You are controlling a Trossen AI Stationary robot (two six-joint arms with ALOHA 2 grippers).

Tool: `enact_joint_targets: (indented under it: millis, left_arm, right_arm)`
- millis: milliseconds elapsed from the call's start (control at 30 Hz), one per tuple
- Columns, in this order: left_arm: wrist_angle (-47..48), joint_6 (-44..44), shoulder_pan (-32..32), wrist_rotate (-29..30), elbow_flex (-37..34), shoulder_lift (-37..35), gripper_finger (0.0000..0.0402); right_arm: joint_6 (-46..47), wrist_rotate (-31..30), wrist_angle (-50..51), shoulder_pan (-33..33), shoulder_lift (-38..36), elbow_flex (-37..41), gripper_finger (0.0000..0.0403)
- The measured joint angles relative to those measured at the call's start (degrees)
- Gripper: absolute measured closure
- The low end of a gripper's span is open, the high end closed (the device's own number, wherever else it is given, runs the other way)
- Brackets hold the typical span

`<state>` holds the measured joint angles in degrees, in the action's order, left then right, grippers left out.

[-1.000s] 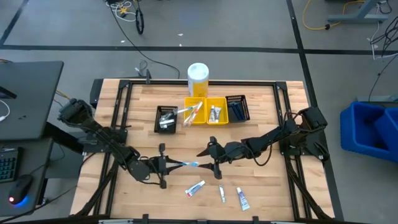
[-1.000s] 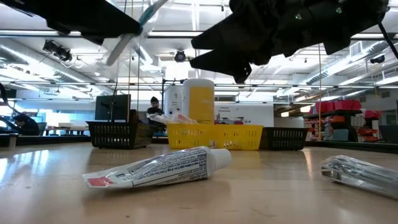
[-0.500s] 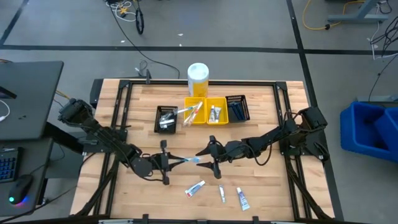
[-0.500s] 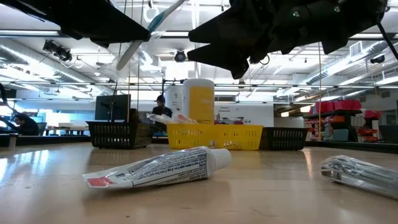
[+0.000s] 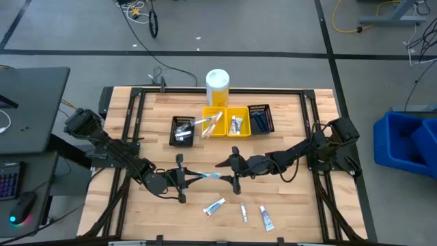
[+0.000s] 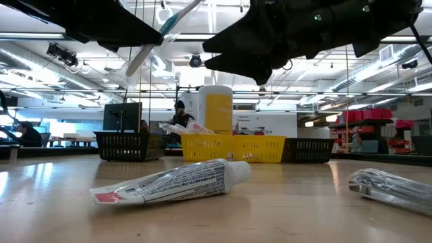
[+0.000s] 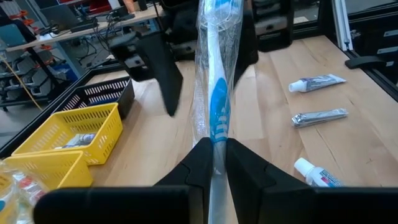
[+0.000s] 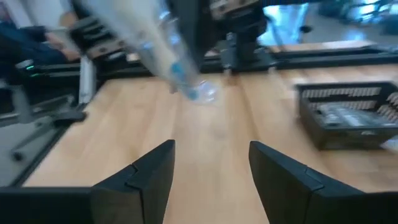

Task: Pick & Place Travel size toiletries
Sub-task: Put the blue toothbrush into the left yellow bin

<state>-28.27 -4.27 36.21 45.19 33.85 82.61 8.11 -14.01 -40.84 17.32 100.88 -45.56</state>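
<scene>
A butcher-block table [image 5: 287, 205] framed by black rails is seen in a large workshop with a grey floor, ceiling strip lights, a blue bin [image 5: 408, 140] to one side and a desk with a dark monitor [image 5: 27, 106] to the other; a person [image 6: 179, 113] is visible in the background of the low view. At the far edge of the table a tall white-and-yellow container [image 5: 218, 87] stands, and in front of it a row of bins is set: a black bin [image 5: 182, 130], two yellow bins [image 5: 226, 121] and another black bin [image 5: 261, 117], all holding small items. Near the front edge three toothpaste tubes [image 5: 214, 206] lie loose and apart from one another. The left gripper [image 5: 183, 179] is held above mid-table, its fingers [image 7: 200, 163] clamped together on the handle of a wrapped blue-and-white toothbrush [image 7: 216, 93], which is raised clear of the wood and pointed toward the right gripper [image 5: 233, 166]. The right gripper's fingers [image 8: 152, 177] are partly open and nothing is held between them; the brush end [image 8: 186, 87] is seen just ahead of them, not touched.
</scene>
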Motion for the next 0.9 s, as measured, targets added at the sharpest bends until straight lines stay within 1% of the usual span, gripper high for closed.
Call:
enact_joint_targets:
  millis: [100, 233, 333, 467, 633, 767, 833, 900]
  left_arm:
    - [0.11, 0.01, 0.00, 0.16, 0.01, 0.00, 0.0356]
    - [0.10, -0.40, -0.69, 0.17, 0.02, 0.00, 0.0356]
    - [0.08, -1.60, -2.03, 0.02, 0.02, 0.00, 0.0356]
    - [0.08, -1.46, -4.00, -2.19, 0.02, 0.00, 0.0356]
    - [0.06, -1.36, -6.75, -6.97, 0.02, 0.00, 0.0356]
    - [0.65, -1.31, -6.97, -7.37, 0.04, 0.00, 0.0356]
    - [1.25, -1.29, -6.44, -7.18, 0.06, 0.00, 0.0356]
    - [1.13, -1.29, -6.27, -7.10, 0.07, -0.02, 0.0356]
  right_arm:
    - [-0.69, -0.09, -3.36, -0.02, 0.00, 0.00, 0.0192]
    - [-3.16, 3.77, -8.29, -0.11, 0.00, 0.00, 0.0194]
    - [-3.44, 5.49, -10.69, -0.63, -0.02, 0.00, 0.0188]
    - [-3.39, 5.59, -10.86, -1.43, -0.02, -0.01, 0.0176]
    - [-2.77, 5.71, -10.86, -2.76, -0.02, 0.00, 0.0164]
    - [-1.00, 5.69, -8.16, -2.68, -0.04, -0.02, 0.0162]
    - [-1.55, 5.69, -6.64, -2.11, -0.02, 0.00, 0.0163]
    - [-2.94, 5.71, -7.23, -1.85, -0.03, 0.00, 0.0166]
